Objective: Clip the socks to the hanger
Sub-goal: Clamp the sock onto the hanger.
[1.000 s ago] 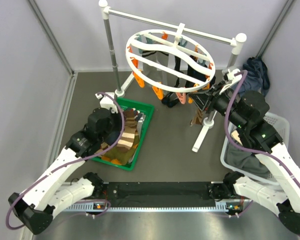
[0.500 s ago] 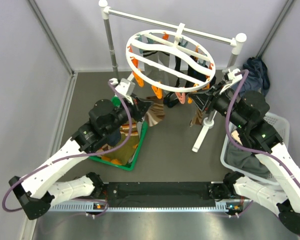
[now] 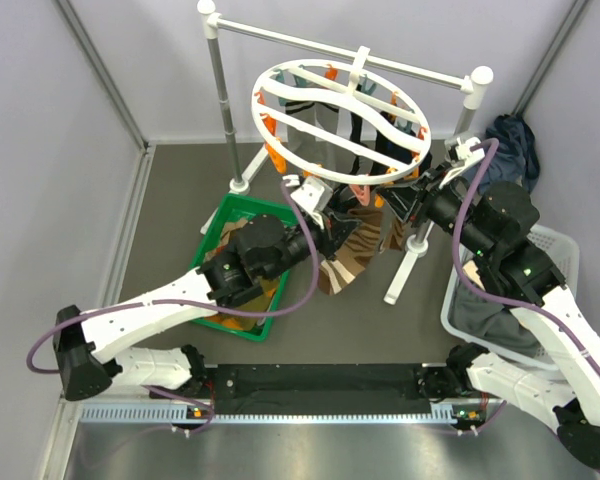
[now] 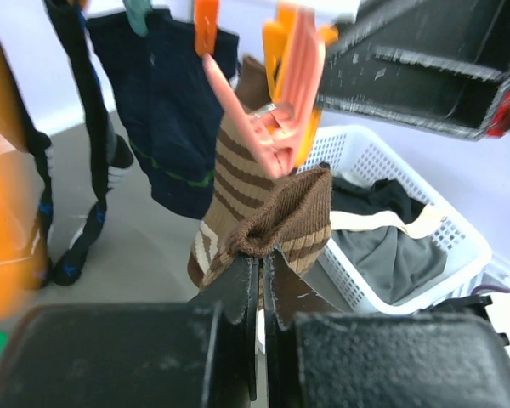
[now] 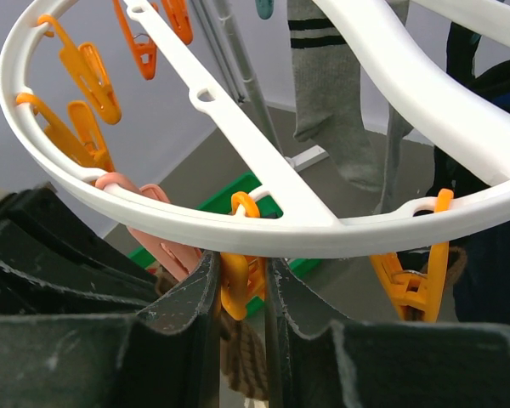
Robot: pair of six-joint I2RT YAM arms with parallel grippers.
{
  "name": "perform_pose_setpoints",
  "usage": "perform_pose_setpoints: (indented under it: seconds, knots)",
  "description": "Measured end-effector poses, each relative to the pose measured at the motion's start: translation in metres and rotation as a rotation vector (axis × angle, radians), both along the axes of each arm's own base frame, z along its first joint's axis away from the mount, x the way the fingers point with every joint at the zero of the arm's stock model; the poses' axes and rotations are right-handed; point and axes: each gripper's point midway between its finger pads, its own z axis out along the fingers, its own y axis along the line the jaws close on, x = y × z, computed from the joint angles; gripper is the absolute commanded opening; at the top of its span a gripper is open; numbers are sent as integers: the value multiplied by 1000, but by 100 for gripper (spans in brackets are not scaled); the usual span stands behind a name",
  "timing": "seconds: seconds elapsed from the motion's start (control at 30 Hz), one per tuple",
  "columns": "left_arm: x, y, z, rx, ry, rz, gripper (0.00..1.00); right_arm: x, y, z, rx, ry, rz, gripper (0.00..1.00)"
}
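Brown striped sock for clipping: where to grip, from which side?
Grip the brown striped sock at its ribbed cuff, level from the left side, as the left claw does: the cuff's folded edge stands up free toward the pink clip while the rest hangs down.

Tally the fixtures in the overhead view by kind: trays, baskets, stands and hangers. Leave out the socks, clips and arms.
Green tray: 1
White lattice basket: 1
Rail stand: 1
Ring hanger: 1
Total: 4
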Motion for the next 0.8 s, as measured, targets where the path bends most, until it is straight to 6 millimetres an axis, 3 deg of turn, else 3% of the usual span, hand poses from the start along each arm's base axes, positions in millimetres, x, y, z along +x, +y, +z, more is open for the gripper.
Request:
perform_pose_setpoints:
  seconds: [0.27, 0.8]
  knots:
    - [5, -18, -26, 60, 19, 14, 0, -1, 1, 0, -2, -2, 8, 0]
    - [15, -18, -13, 48, -2, 64, 0, 0, 4, -5, -18, -26, 23, 0]
